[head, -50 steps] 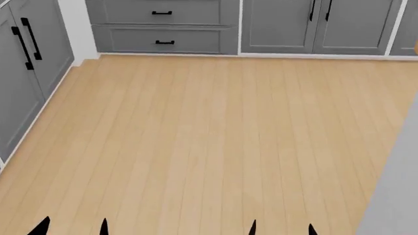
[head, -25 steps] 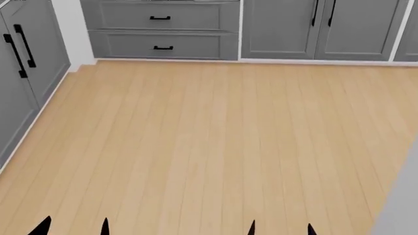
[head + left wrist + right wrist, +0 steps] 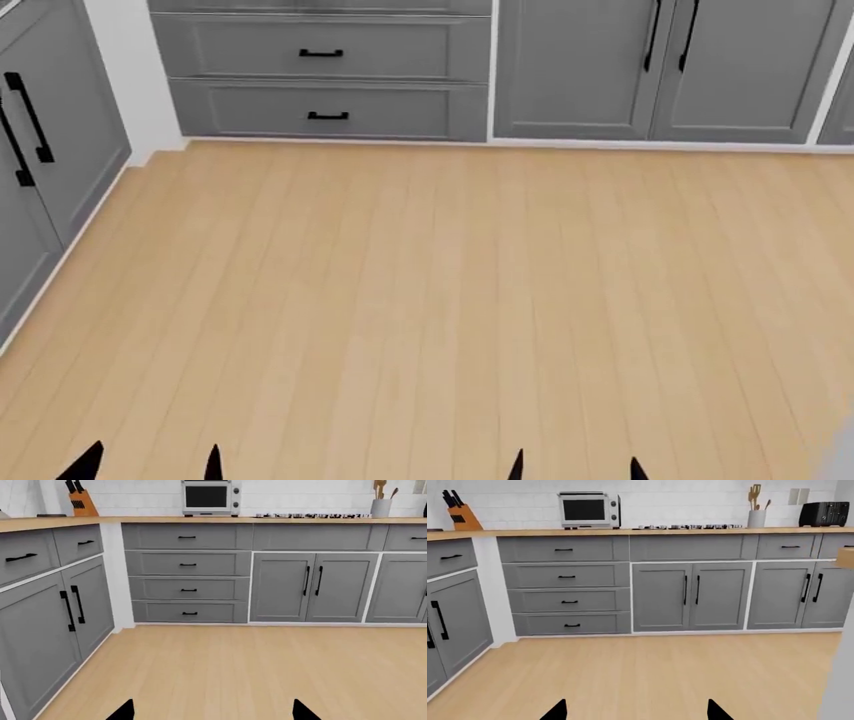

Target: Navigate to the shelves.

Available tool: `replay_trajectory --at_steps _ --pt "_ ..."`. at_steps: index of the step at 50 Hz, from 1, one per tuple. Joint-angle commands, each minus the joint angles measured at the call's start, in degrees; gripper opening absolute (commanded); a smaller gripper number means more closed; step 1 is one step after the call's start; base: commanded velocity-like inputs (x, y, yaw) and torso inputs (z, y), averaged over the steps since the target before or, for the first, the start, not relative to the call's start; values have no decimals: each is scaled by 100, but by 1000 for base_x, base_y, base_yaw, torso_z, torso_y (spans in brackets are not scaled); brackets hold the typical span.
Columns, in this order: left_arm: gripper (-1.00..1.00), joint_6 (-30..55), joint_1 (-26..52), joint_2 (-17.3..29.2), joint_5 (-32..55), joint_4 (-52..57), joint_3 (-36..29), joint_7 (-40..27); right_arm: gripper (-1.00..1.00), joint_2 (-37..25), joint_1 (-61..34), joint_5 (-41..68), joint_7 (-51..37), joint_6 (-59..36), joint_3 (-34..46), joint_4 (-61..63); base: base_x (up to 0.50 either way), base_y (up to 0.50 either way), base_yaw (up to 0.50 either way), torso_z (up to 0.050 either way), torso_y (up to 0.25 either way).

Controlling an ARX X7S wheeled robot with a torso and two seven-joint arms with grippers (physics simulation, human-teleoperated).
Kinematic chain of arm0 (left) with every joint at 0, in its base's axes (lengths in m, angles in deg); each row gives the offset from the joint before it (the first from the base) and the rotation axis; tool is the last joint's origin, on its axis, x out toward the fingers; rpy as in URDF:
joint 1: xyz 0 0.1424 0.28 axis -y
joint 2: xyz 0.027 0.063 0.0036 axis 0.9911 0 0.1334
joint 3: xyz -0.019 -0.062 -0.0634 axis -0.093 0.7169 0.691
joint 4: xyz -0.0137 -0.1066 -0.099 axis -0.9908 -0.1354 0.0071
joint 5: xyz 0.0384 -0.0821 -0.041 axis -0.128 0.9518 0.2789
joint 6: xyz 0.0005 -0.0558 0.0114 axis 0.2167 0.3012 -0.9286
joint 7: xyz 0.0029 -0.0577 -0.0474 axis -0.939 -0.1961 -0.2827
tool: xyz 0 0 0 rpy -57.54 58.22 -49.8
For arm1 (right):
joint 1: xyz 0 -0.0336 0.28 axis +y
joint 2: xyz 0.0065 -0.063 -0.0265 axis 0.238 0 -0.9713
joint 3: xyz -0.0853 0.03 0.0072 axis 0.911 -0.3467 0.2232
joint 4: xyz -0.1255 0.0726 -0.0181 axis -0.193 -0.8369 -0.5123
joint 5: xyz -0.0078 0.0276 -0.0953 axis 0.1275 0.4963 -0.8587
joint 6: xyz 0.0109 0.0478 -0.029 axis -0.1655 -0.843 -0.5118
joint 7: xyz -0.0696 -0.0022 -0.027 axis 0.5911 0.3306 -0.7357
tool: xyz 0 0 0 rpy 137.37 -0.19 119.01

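Observation:
No shelves show in any view. Only the black fingertips of my left gripper [image 3: 150,465] reach into the head view's lower edge; they stand wide apart over bare wood floor [image 3: 427,300]. My right gripper [image 3: 575,467] is beside it, also open and empty. In the left wrist view, the left gripper [image 3: 213,711] faces a corner of grey kitchen cabinets. The right gripper [image 3: 636,711] in its wrist view points at the same cabinet run.
Grey drawers [image 3: 320,75] and cabinet doors [image 3: 661,60] line the far wall, and more cabinets [image 3: 27,160] run along the left. The counter holds a toaster oven [image 3: 589,510], knife block [image 3: 459,514], utensil holder [image 3: 756,516] and black toaster [image 3: 822,514]. A grey surface [image 3: 837,680] stands close at my right.
The far cabinets have come closer and lower in the head view. The left cabinets slid outward, and the grey surface at the right has almost left the frame. Both grippers are unchanged.

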Motion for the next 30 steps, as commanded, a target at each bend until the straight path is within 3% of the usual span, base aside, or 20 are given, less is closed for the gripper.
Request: replay_trajectory --at_steps 1,30 --pt "100 3 -8 16 6 37 -32 -34 100 -36 17 77 19 14 5 32 9 -426 0 0 0" --pt "100 -26 37 55 50 -28 -94 -58 100 -51 -10 133 39 150 61 -39 10 -483 0 0 1"
